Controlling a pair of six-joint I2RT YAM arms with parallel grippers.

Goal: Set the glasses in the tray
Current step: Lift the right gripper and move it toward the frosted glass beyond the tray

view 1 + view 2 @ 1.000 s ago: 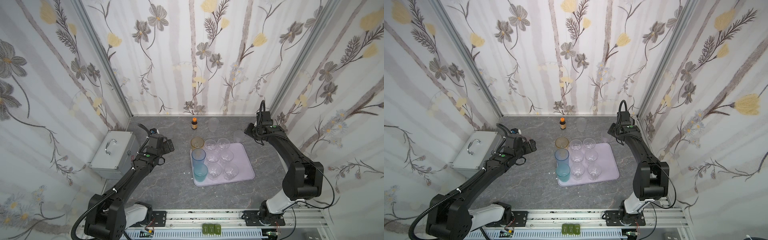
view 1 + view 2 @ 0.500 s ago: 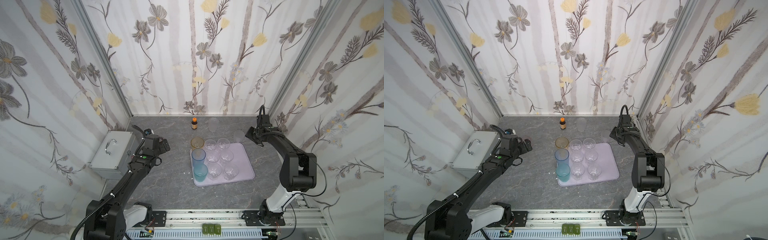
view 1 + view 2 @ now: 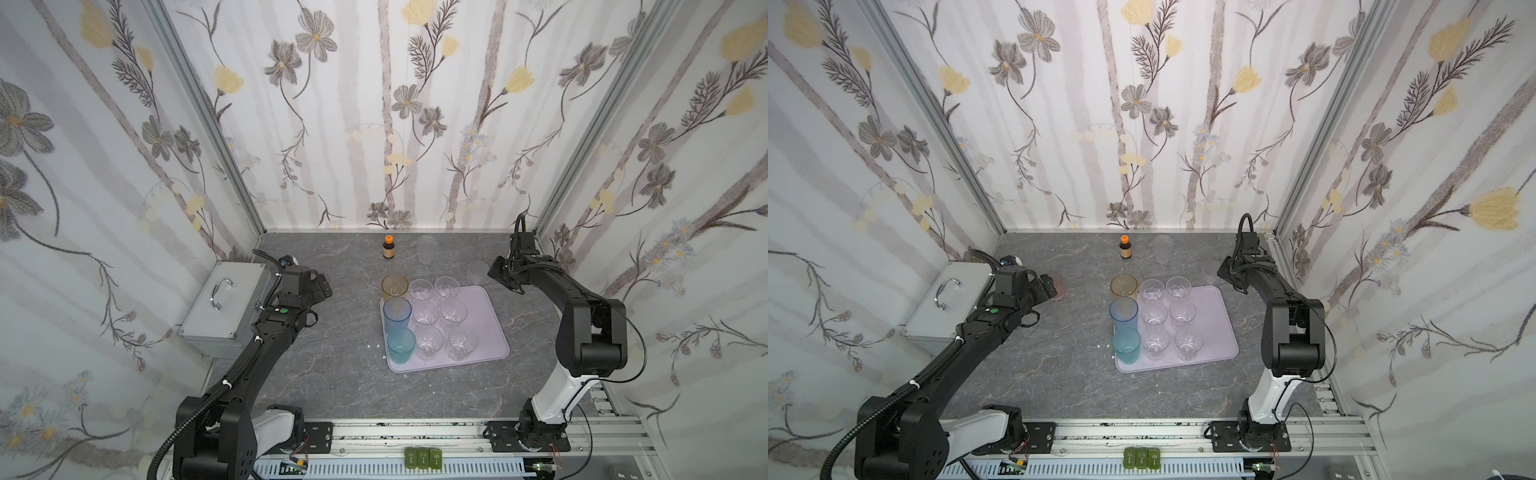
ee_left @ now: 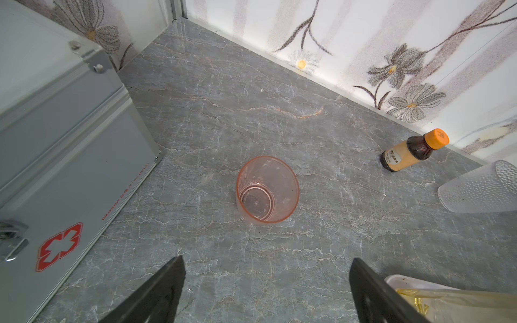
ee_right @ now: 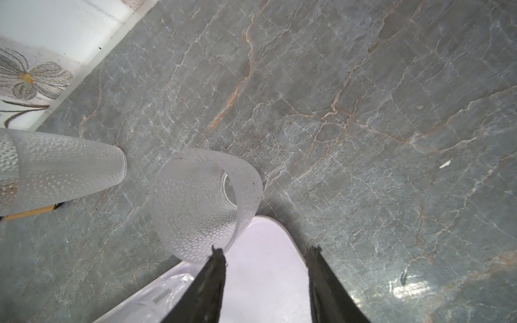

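Both arms have shifted slightly. The left end effector [image 4: 266, 260], jaws apart, faces the pink glass [image 4: 267, 190]. The right end effector [image 5: 265, 248], apart and empty, nears a frosted glass [image 5: 201, 204]. Mid-frame, the tray [image 3: 490, 332] holds about nine glasses [image 3: 424, 311], and three remain outside.

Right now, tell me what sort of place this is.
Probably a robot test booth: floral wallpaper panels in aluminium frames enclose a grey marble-look tabletop, and two black robot arms are mounted on a silver metal rail along its front.
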